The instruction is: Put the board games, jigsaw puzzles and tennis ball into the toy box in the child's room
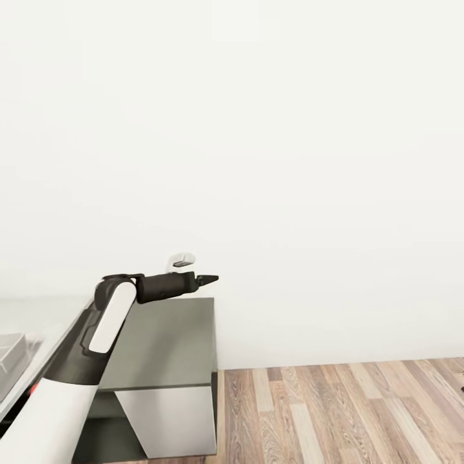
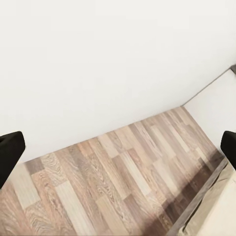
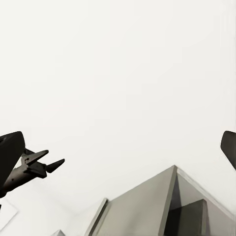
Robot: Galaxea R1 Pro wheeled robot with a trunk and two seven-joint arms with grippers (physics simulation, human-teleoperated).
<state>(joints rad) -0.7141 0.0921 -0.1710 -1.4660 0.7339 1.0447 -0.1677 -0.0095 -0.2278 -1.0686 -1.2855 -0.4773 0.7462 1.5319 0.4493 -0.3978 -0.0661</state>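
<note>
No toys show in these frames. At the head view's left edge, a corner of the grey toy box (image 1: 9,358) rests on the pale grey table (image 1: 48,314). My left arm reaches forward over the cabinet, and its gripper (image 1: 207,280) hangs in the air in front of the white wall. The left wrist view has the left gripper (image 2: 118,150) open, its dark fingers (image 2: 10,150) far apart over wood floor, with nothing between them. My right gripper (image 3: 118,147) is open too, empty, facing the wall, with the left gripper (image 3: 40,165) in its sight.
A lower dark olive-grey cabinet (image 1: 164,348) with white sides stands against the wall beside the table. Wood-plank floor (image 1: 348,412) spreads to the right. A beige, dark-edged surface (image 2: 214,211) shows in the left wrist view, too cropped to identify.
</note>
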